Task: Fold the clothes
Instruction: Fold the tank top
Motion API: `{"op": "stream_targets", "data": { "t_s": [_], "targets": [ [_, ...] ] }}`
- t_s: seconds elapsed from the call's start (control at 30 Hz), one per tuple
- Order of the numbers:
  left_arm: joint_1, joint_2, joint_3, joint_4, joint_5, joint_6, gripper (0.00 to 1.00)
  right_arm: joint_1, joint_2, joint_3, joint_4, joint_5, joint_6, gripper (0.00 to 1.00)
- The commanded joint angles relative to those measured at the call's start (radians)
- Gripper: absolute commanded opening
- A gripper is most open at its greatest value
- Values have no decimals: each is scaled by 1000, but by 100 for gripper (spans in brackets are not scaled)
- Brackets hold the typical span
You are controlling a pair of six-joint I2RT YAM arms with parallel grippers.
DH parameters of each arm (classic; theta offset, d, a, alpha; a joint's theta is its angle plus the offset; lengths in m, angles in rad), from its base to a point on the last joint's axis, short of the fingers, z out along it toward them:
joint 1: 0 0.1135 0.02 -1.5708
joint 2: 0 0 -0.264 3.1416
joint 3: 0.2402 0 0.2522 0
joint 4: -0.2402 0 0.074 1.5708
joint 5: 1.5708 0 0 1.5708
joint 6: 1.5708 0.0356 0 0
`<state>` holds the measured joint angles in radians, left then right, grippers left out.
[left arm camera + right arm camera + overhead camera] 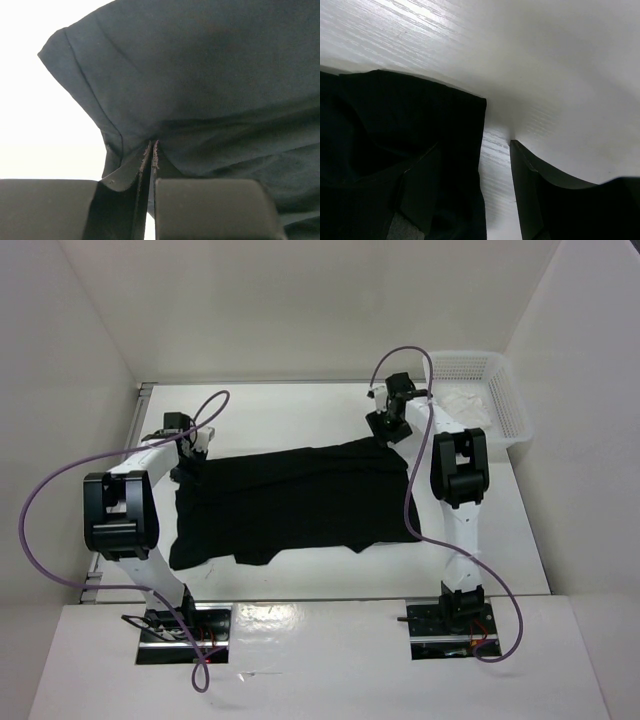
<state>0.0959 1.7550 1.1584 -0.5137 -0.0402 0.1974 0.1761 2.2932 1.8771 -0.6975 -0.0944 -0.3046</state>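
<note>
The clothes, a black T-shirt (pixel 290 505), lie spread flat across the middle of the white table. My left gripper (pixel 190 455) sits at the shirt's far left corner. In the left wrist view its jaws (pixel 152 145) are closed to a thin slit, and the fabric (pixel 210 85) puckers into their tips, a sleeve hem running off to the left. My right gripper (pixel 388 430) is at the shirt's far right corner. In the right wrist view it (pixel 475 145) stands open: one finger is over the dark cloth (pixel 395 130), the other over bare table, and the shirt's edge lies between them.
A white mesh basket (pixel 505 390) holding white fabric (pixel 465 405) stands at the back right, close behind the right arm. Purple cables (pixel 60 480) loop off both arms. White walls close in the table on three sides.
</note>
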Motion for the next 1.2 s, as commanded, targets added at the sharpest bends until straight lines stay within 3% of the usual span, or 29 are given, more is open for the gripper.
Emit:
{"op": "stream_targets", "data": {
  "t_s": [0.0,0.63,0.97,1.17],
  "targets": [
    [7,18,24,14,6,-30,9,14,1,51,-5,-19,1,63],
    [7,60,83,23,16,-30,13,60,90,119,13,11,1,61],
    [7,78,92,23,5,-30,13,60,173,248,13,155,42,34],
    [7,78,92,32,-13,-30,13,51,204,290,13,217,62,34]
  ]
}}
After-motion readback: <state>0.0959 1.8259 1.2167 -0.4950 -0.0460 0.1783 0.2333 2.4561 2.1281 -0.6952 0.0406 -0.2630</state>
